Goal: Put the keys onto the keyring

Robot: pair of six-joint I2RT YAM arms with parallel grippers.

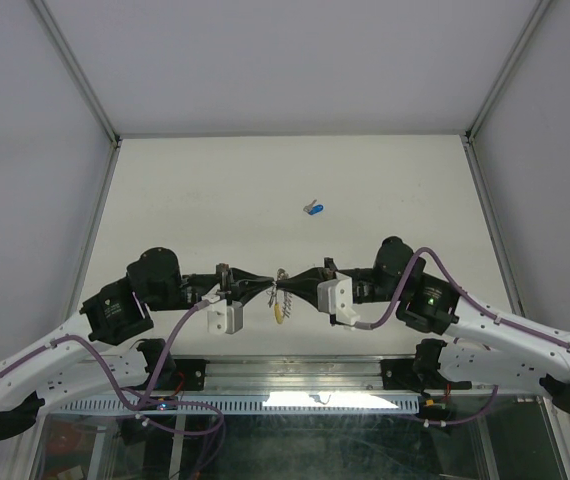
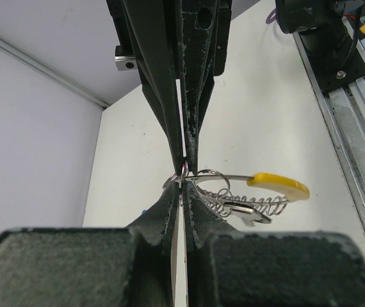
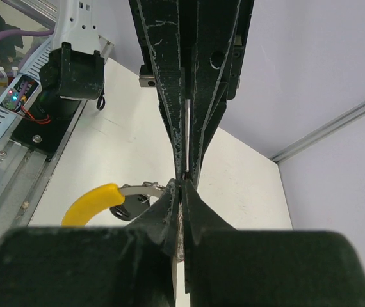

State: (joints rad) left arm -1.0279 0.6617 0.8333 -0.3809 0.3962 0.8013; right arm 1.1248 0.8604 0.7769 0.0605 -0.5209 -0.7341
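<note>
The keyring (image 1: 279,303) hangs in the air between my two grippers, just in front of the arm bases. My left gripper (image 2: 184,185) is shut on its thin wire loop. My right gripper (image 3: 182,186) pinches the same loop from the opposite side, tip to tip with the left. The ring's yellow segment (image 2: 280,185) sticks out sideways, with a ribbed coil under it. A small silver key (image 2: 249,215) hangs on the keyring. The key with the blue head (image 1: 315,209) lies against a silver key on the table, farther back.
White table (image 1: 215,200) with white walls on three sides and a metal rail (image 1: 295,378) along the near edge. The arm bases and purple cables sit along that edge.
</note>
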